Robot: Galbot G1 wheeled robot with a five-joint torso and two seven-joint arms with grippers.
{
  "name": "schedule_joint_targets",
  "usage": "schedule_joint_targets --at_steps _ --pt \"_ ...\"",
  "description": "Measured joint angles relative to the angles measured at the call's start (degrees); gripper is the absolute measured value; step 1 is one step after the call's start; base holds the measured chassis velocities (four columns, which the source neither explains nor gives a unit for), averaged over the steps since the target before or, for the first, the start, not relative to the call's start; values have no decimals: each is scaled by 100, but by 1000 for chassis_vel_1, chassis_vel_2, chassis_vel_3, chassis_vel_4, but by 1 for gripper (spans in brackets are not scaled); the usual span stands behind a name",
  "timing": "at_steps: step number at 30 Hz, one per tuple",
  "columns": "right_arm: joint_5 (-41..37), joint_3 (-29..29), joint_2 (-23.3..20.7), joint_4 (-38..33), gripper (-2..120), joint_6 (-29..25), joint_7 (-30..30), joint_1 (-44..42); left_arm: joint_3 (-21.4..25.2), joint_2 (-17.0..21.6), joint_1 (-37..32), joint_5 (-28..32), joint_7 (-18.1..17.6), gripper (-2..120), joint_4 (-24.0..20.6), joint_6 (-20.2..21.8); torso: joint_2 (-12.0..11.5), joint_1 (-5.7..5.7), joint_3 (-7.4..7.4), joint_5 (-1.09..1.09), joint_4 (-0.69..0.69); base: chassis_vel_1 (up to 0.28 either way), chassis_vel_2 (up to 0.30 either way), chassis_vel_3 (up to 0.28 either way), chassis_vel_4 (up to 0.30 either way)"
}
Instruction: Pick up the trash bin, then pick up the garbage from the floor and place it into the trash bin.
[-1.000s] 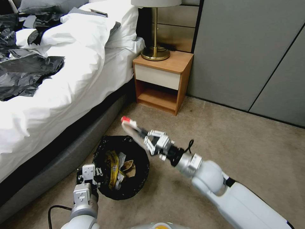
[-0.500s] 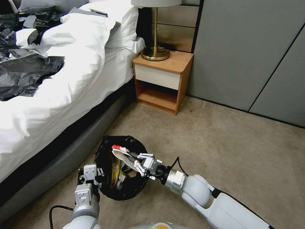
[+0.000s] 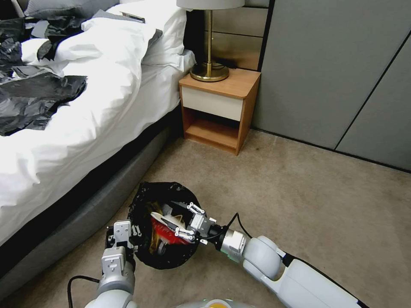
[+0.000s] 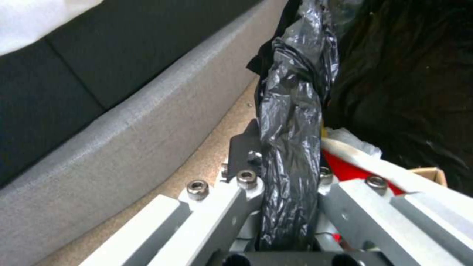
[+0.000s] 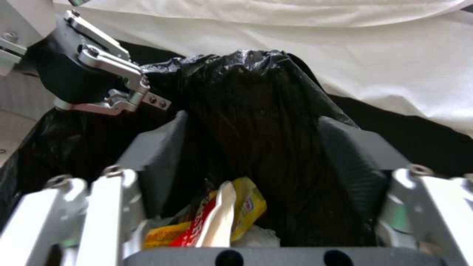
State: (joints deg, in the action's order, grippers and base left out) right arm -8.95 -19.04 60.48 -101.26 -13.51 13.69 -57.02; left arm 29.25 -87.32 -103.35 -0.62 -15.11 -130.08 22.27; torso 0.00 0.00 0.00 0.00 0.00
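Trash bin [image 3: 165, 261], round and lined with crinkled glossy black plastic, is held steady on the carpet beside the bed by the left gripper [image 3: 122, 238] clamped on its bagged rim, while the right gripper [image 3: 182, 222] is reached inside with jaws spread wide just above a flat red-and-white packet [image 3: 165, 229].

Black-lined trash bin [image 3: 167, 256] holds a red-and-white packet [image 3: 165, 229] (yellow wrapper [image 5: 249, 207] beside it); tan carpet [image 3: 299, 192].
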Motion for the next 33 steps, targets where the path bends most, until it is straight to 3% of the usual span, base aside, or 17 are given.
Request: schedule_joint_targets --at_steps 5,8,19,23,25,30,33 --pt "-14 -9 -64 -76 93 21 13 20 4 0 17 -1 2 1 0 2 0 0 0 0 0 0 0 0 0" --pt "-46 -9 -118 -137 98 37 22 38 5 0 29 -2 3 1 0 12 0 0 0 1 0 0 0 0 0" --pt "-253 224 -258 -536 100 103 19 131 23 -7 30 -5 5 1 0 33 0 0 0 1 0 0 0 0 0" --pt "-448 596 -391 -1194 100 205 -162 87 62 15 37 -5 5 1 28 33 0 0 0 1 0 0 0 0 0" --pt "-628 1105 -536 -1844 100 320 -377 -93 72 38 41 -5 5 1 63 33 0 0 0 1 2 0 0 0 0" --pt "-604 1764 -636 -2298 100 387 -584 -483 92 63 40 2 5 1 89 33 0 0 0 -1 0 0 0 0 0" --pt "-394 2592 -572 -2593 100 464 -983 -1322 114 94 44 22 6 1 108 32 0 0 0 0 0 0 0 0 0"
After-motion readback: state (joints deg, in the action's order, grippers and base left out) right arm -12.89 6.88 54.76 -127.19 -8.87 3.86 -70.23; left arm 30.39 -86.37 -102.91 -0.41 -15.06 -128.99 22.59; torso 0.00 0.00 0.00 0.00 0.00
